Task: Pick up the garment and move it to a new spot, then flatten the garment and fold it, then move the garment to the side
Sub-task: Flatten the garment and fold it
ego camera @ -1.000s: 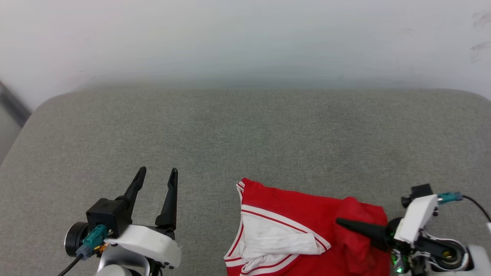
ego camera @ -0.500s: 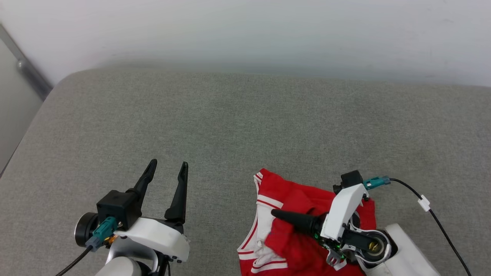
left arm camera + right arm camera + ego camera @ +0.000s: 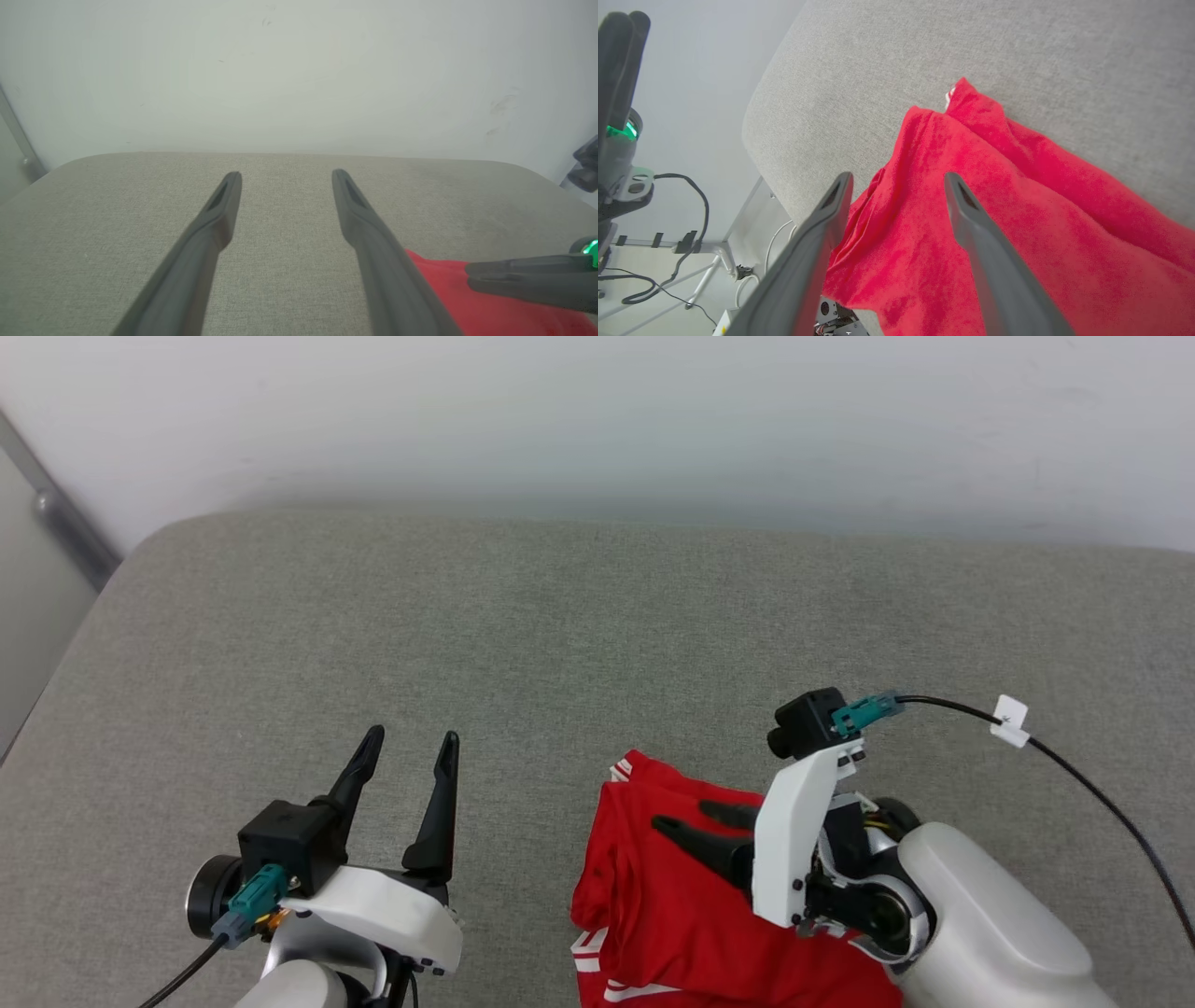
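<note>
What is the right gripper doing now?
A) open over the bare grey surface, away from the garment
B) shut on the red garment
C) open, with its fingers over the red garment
C: the fingers of the right gripper stand apart, with the garment beyond them, not pinched.

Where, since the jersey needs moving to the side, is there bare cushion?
Bare: the far stretch of the cushion up to the wall, and the near strip between the left end effector and the garment. Crowded: near right, where the garment lies folded under the right end effector.
</note>
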